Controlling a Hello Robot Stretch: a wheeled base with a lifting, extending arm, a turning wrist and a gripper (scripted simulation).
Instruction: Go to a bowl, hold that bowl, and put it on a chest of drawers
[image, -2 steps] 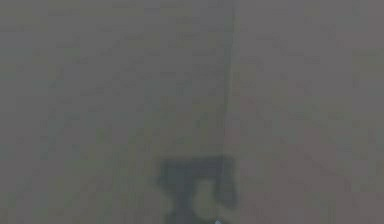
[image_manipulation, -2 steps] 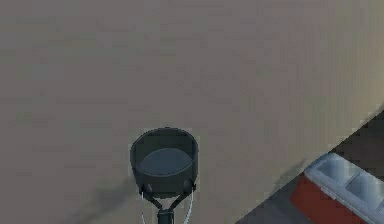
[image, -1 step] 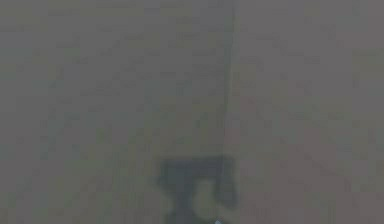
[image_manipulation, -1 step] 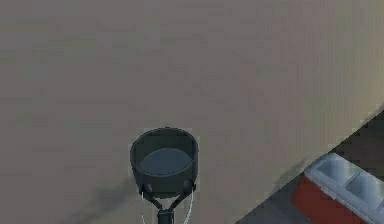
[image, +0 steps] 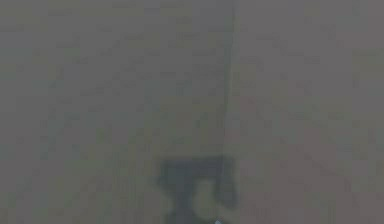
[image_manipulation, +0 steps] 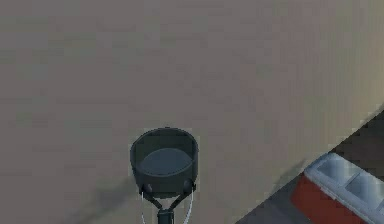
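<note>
Progress stood about midway, by my reading. The bowl (image_manipulation: 164, 160), dark grey and round, hung at the far end of the gripper (image_manipulation: 168, 207), whose thin fingers rose from the arm side view's bottom edge. Behind it was plain beige floor or wall, and it rested on no surface. So the gripper held the bowl, and reaching and lifting it looked done. What was left was carrying it to a chest of drawers and setting it down there. In the arm side view's lower right corner lay a red-edged thing (image_manipulation: 335, 188) with pale grey hollows, too cut off to name. The forward view gave a plain grey wall (image: 110, 90) ahead, so a turn and a drive probably had to come before any placing
</note>
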